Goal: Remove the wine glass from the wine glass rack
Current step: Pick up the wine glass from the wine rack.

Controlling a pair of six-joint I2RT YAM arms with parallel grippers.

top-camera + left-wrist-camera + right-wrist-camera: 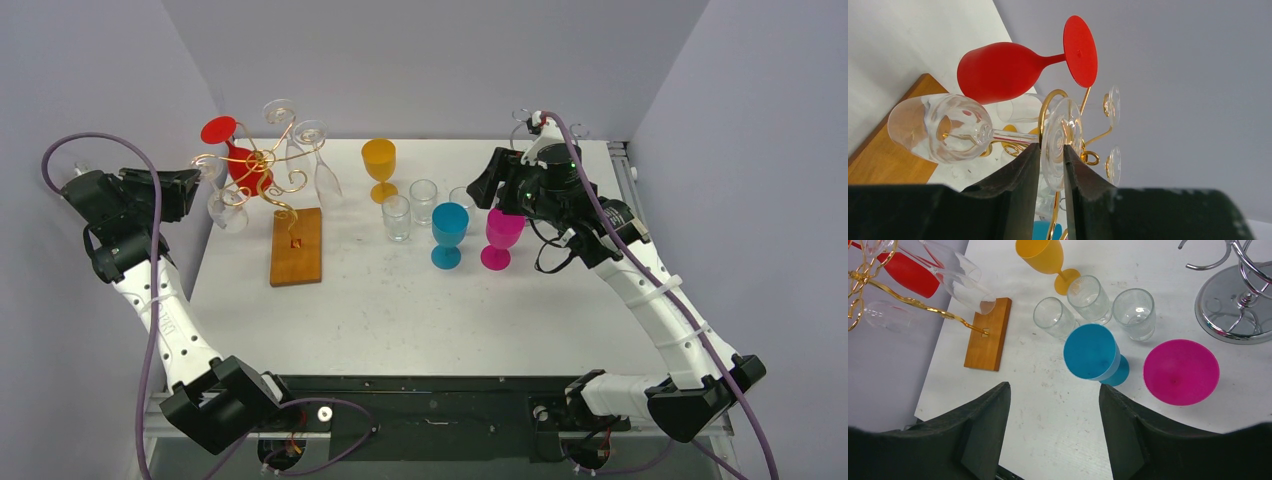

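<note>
The gold wire wine glass rack (262, 165) stands on a wooden base (297, 245) at the table's back left. Hanging from it are a red wine glass (998, 70) and several clear ones. My left gripper (1052, 146) is at the rack's left side (195, 185). Its two fingers are closing on the round foot of one clear wine glass (943, 127), whose foot still sits in a gold hook. My right gripper (1054, 386) hovers open over the table near the coloured goblets, holding nothing.
A yellow goblet (379, 160), a cyan goblet (449, 228), a pink goblet (503, 232) and three clear tumblers (397, 215) stand mid-table. A silver rack (1233, 305) stands at the back right, behind the right arm. Grey walls enclose the table on three sides.
</note>
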